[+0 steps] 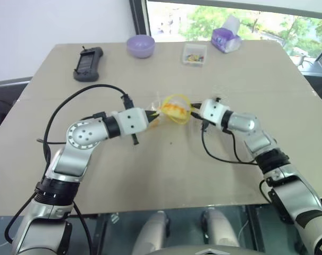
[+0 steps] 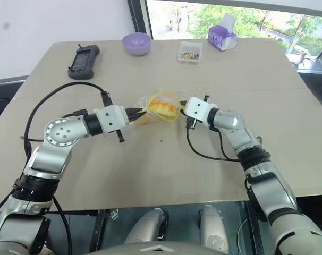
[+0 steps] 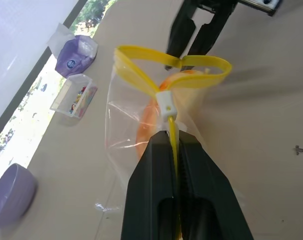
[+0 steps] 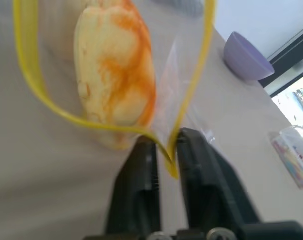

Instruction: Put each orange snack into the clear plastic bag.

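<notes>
The clear crinkly plastic bag (image 1: pixel 171 110) with its bright yellow closure strip hangs just above the middle of the beige desk (image 1: pixel 166 170), stretched open between both arms, with oblong yellow-orange snacks (image 4: pixel 116 70) inside it. The left pincer (image 3: pixel 174 150) is clamped together on one end of the bag's yellow strip by the white slider, and the right pincer (image 4: pixel 164 150) pinches the strip's opposite side. Well beyond the bag, near the desk's far edge, stand a lilac bowl (image 1: pixel 140 45), a small clear box of coloured bits (image 1: pixel 194 54), a purple tissue pack (image 1: pixel 225 39) and a black handheld device (image 1: pixel 88 64).
</notes>
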Controlling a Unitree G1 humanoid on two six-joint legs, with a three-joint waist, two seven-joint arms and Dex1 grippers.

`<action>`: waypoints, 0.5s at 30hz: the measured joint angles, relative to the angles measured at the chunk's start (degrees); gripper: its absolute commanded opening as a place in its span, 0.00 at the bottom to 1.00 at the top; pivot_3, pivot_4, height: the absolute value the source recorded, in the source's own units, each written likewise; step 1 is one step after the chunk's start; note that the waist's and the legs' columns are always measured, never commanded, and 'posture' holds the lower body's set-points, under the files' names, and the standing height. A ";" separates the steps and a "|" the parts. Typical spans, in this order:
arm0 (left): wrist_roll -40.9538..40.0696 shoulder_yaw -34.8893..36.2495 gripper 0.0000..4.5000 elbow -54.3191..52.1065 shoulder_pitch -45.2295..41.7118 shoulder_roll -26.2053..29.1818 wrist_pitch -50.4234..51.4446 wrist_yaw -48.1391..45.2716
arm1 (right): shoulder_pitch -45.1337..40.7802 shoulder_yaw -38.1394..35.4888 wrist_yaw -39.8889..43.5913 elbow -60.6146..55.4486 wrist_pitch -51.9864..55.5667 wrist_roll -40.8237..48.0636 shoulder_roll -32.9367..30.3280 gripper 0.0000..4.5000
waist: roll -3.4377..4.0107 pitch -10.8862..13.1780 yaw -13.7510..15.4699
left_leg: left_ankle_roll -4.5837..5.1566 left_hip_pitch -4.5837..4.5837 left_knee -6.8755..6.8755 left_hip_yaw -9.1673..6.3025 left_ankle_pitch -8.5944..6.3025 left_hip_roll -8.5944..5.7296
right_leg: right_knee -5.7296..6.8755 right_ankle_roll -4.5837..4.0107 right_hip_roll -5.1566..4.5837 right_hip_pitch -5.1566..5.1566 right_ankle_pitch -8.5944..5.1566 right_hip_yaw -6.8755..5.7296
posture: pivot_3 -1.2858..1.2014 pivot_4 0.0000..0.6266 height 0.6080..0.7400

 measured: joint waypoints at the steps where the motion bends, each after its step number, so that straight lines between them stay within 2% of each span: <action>1: -0.01 0.00 0.00 0.00 0.00 0.00 0.13 0.02 | -0.26 0.00 0.01 0.81 -0.32 0.00 0.00 0.00 | 0.00 0.00 0.00 | 0.00 0.00 0.00 0.00 0.00 0.00 | 0.00 0.00 0.00 0.00 0.00 0.00 | 0.52 0.24 1.00; 8: -0.91 0.22 0.00 1.76 -1.38 -1.19 0.36 0.60 | -2.39 -0.90 -1.35 3.15 -1.35 -0.18 -2.79 0.00 | 0.00 0.00 0.15 | 0.00 0.00 0.00 -0.02 0.00 -0.01 | 0.00 0.00 0.00 0.01 0.00 -0.01 | 0.52 0.24 1.00; 13: -2.70 0.35 0.00 14.81 -12.06 -5.42 1.35 1.91 | -8.02 -3.02 -3.05 3.57 -0.96 -0.15 -6.51 0.00 | 0.00 0.01 0.14 | 0.00 -0.02 0.08 -0.05 0.00 -0.07 | 0.04 0.00 -0.01 0.02 0.00 -0.09 | 0.52 0.24 1.00; 15: -2.76 -0.32 0.00 24.86 -19.86 -7.59 0.36 2.00 | -10.47 -3.33 -3.41 4.37 -1.14 -0.30 -8.22 0.00 | -0.01 0.02 0.09 | 0.00 -0.05 0.09 0.03 0.00 -0.08 | 0.02 0.00 -0.01 0.02 0.00 -0.13 | 0.52 0.24 1.00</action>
